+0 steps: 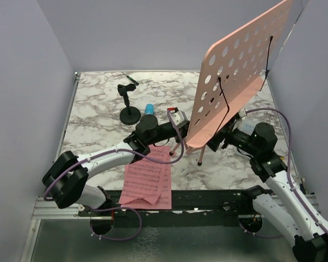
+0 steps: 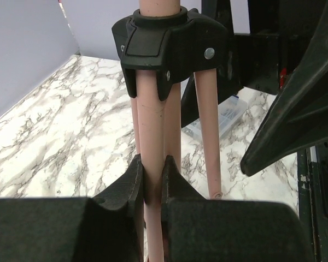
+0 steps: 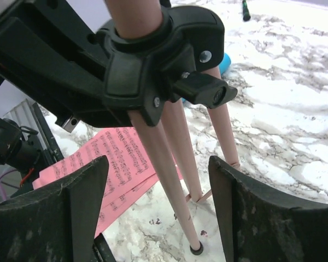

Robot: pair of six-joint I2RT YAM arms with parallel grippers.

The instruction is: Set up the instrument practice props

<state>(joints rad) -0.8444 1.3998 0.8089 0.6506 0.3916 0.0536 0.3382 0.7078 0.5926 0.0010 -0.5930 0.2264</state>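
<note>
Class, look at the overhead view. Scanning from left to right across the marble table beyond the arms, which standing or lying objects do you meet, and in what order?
small black stand → blue tube → pink music stand

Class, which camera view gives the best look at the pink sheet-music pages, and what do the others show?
The top view: both sheet-music pages lie almost whole in sight, overlapping. The right wrist view catches only part of them, behind the stand's legs. The left wrist view shows none of them.
</note>
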